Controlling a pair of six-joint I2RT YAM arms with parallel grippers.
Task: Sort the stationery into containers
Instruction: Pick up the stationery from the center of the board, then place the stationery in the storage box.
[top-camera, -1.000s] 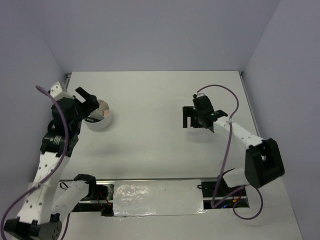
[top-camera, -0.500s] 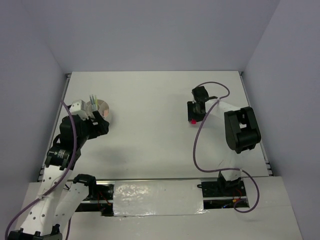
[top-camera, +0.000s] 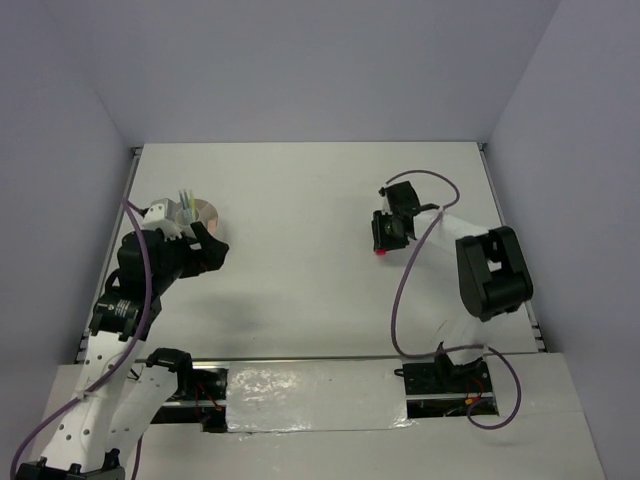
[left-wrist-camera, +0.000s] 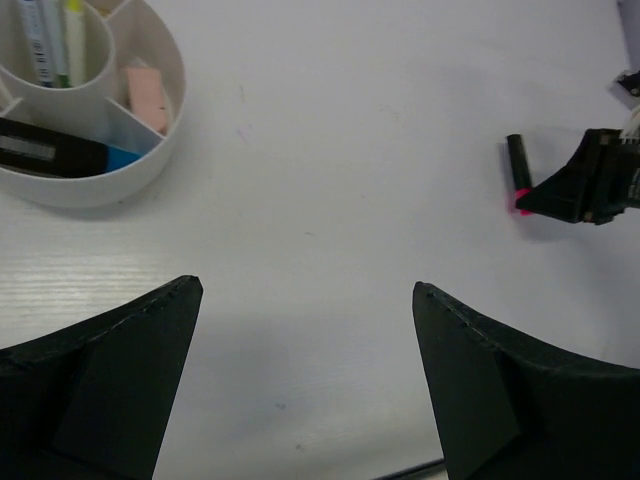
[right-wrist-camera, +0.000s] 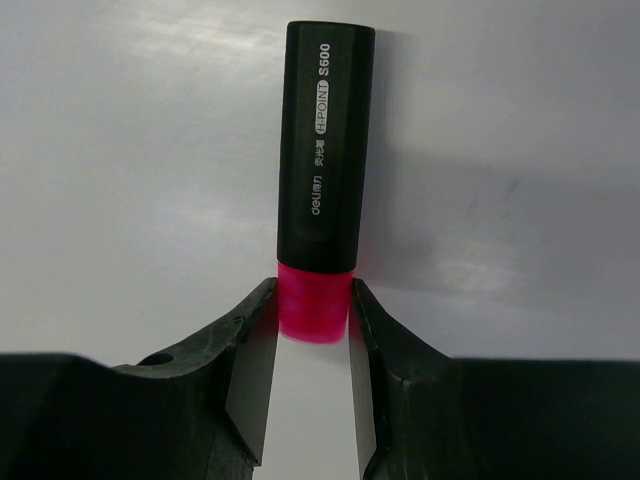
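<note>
A pink highlighter (right-wrist-camera: 318, 170) with a black cap lies flat on the table at the right. My right gripper (right-wrist-camera: 313, 302) is shut on its pink end, a finger pressed against each side. The top view shows that gripper (top-camera: 384, 244) low over the highlighter (top-camera: 381, 253). The white divided tub (left-wrist-camera: 150, 165) holds pens (left-wrist-camera: 50, 40) in its middle cell, a pink eraser (left-wrist-camera: 146, 90) and a black-capped blue highlighter (left-wrist-camera: 50, 152). My left gripper (left-wrist-camera: 305, 290) hangs open over bare table just near of the tub (top-camera: 205, 213), with nothing between its fingers.
The left wrist view shows the right gripper (left-wrist-camera: 585, 190) and the pink highlighter (left-wrist-camera: 517, 172) far across the white table. Grey walls close in the table on three sides. A purple cable (top-camera: 405, 290) loops beside the right arm.
My right gripper's jaws have come together on the highlighter's pink end, and that arm has shifted a little. The left arm drew back from over the tub towards the near side.
</note>
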